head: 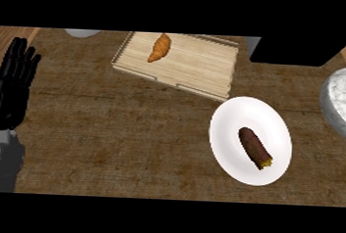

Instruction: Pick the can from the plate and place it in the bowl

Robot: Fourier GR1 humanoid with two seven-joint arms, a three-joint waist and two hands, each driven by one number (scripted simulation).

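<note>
A brown, wood-grained tabletop [132, 136] fills the view. At the far left the left hand [11, 89] rests near the edge, its fingers [19, 58] straight and pointing up, close together, holding and touching nothing; its grey forearm [1, 162] comes in from the lower edge. The right hand does not show.

Toward the top, left of centre, a pale grey object [82, 33] is cut off by the view's edge. Right of it lies a light wooden tray [199, 65], set askew, with an orange croissant-like piece [159, 48] on its left part. Below and right of the tray, close to its corner, sits a white plate [229, 140]. On it lies a dark brown, elongated item [255, 147] with a yellowish end, on its side; no can shape is plain. A black block [294, 50] stands at the top right. At the right edge a grey speckled bowl [342, 104] shows in part, just beside the plate.
</note>
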